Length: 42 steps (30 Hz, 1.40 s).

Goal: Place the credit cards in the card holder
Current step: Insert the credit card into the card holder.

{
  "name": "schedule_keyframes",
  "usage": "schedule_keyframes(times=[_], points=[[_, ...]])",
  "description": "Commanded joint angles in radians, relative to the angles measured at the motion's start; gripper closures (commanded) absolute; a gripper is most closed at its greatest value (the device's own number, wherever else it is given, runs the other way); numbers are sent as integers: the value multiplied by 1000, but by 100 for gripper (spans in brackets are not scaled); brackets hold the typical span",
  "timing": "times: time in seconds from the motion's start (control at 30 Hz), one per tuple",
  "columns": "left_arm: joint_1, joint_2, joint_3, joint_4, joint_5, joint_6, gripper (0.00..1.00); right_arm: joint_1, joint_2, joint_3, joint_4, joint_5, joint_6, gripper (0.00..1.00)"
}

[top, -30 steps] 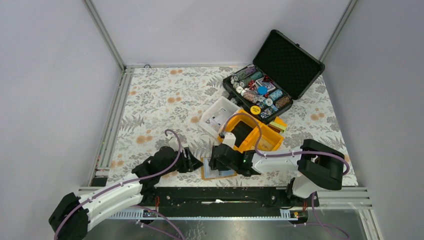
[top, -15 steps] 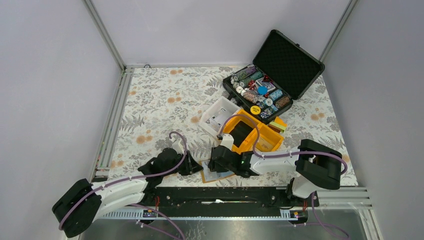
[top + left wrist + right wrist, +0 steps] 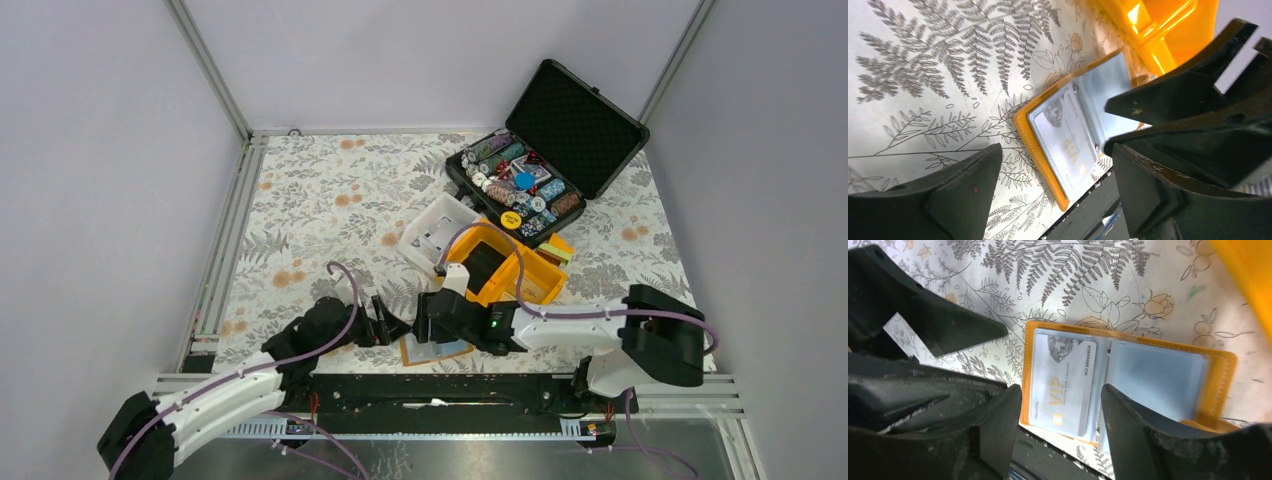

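Note:
The orange card holder (image 3: 436, 349) lies open on the floral cloth by the table's near edge, its pale inner pockets (image 3: 1158, 377) facing up. One pale blue-grey credit card (image 3: 1063, 385) with gold "VIP" lettering lies on its left half (image 3: 1068, 142); I cannot tell whether it sits inside a pocket. My left gripper (image 3: 388, 328) is open just left of the holder, its fingers (image 3: 963, 190) straddling the holder's near corner. My right gripper (image 3: 428, 318) hangs open over the holder, one finger (image 3: 993, 425) on each side of the card, holding nothing.
A big orange bin (image 3: 512, 272) stands right behind the holder, with a white tray (image 3: 437, 228) next to it. An open black case (image 3: 520, 185) of poker chips is at the back right. The black rail (image 3: 450, 385) runs just below the holder.
Both grippers' jaws have spread wider. The left gripper is still by the holder's left side. The holder and card stay where they were.

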Motion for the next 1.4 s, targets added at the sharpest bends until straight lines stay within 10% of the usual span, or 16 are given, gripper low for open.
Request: schedule_keyframes(times=[0.0,0.33,0.73,1.37], points=[[0,-135,76,-231,-143,45,8,9,-114,110,-125,33,-139,31],[59,21,361,-365,-187,173,1,-173,-216,288,-448,34,-414,13],[447,379,516,-126,52,212,1,-488,-97,447,-426,-40,-757,4],[450,616,578,135,-13,235,2,-524,201,615,-564,29,-973,27]])
